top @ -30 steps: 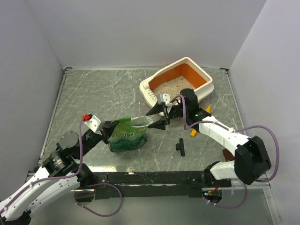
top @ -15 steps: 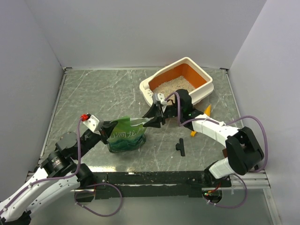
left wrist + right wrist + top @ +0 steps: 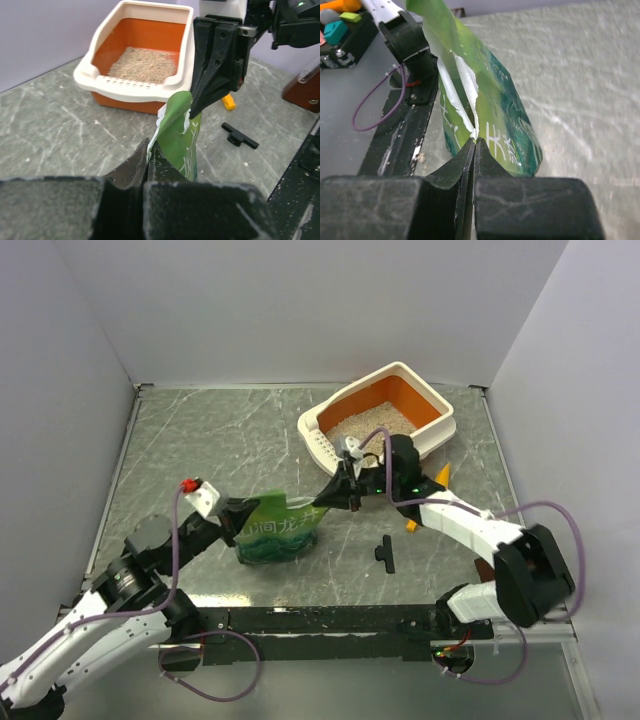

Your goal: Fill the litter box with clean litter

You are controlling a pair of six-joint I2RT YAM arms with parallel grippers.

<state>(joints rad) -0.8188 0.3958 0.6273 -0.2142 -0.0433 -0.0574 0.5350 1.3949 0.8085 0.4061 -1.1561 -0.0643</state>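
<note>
**Both claws pinched on the green bag; box part-filled**

- Litter box (image 3: 447,412) sits at the far right of the table (image 3: 200,440), turned at an angle. Its slotted strip runs along the rim nearest the arms (image 3: 131,86).
- Litter (image 3: 362,424) lies inside the box as a beige grainy patch towards the slotted end. The orange inner wall is bare at the far end. The left wrist view shows the same patch (image 3: 142,64).
- Green bag (image 3: 280,533) stands upright on the table, left of centre and well apart from the box. Its top is torn, with white lining showing along the tear (image 3: 462,85).
- Left claw (image 3: 240,515): fingers pressed together on the bag's near-left top edge (image 3: 150,155).
- Right claw (image 3: 333,492): fingers closed tight on the torn edge at the bag's opposite side (image 3: 474,145), with no gap between them.
- Yellow-orange scoop (image 3: 441,475) is mostly hidden under the right arm.
- Black T-shaped piece (image 3: 386,552) lies flat on the table, near the right arm.
</note>
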